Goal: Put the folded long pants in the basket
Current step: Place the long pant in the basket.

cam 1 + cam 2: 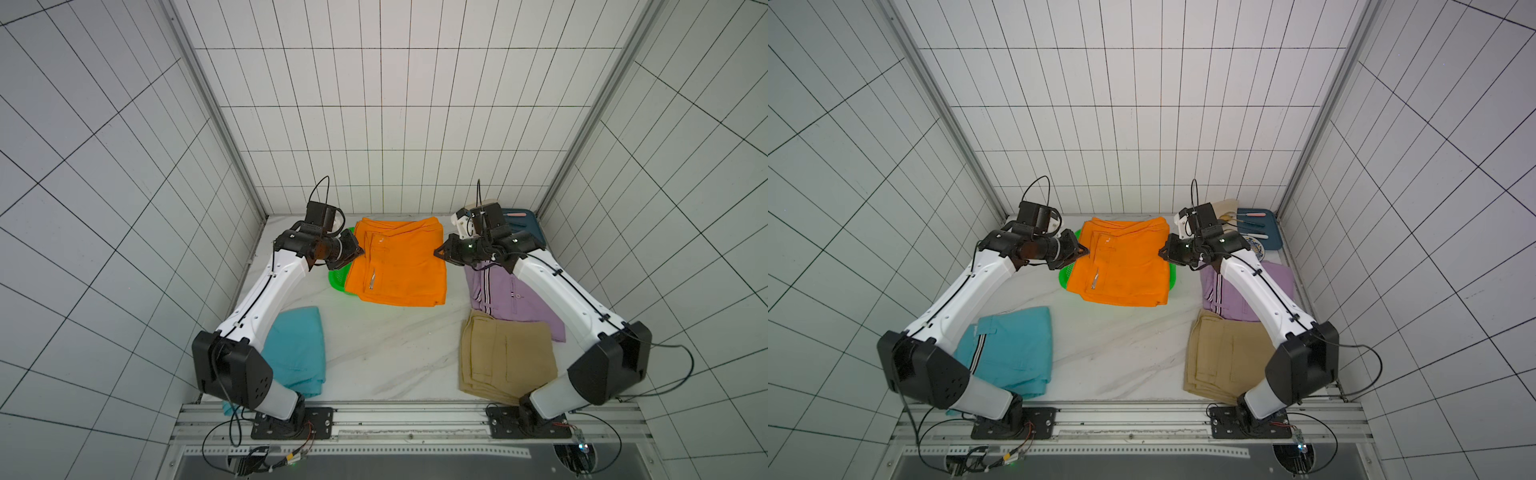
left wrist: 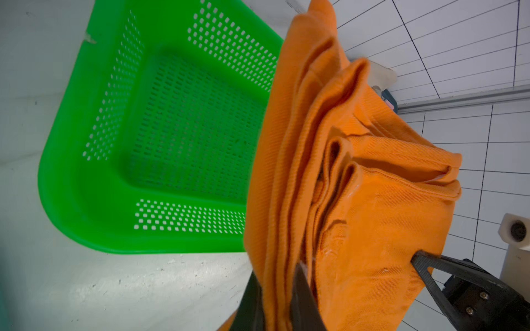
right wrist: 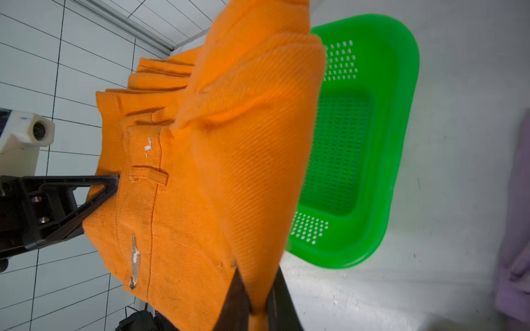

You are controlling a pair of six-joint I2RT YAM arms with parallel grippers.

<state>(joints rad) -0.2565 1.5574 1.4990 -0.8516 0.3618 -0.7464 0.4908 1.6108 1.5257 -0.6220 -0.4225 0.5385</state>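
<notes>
Folded orange twill pants [image 1: 399, 262], centre frame, above bright green perforated plastic basket [image 1: 338, 282]. Left pincer [image 1: 360, 250], right pincer [image 1: 437, 252] each clamp a side edge (soft, floppy; middle should sag).

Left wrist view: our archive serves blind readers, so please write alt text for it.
Folded orange twill pants hang clamped at one edge by the shut left gripper, with the right gripper pinching the far edge. Below them a bright green perforated plastic basket sits on the white tabletop, its visible part empty.
</notes>
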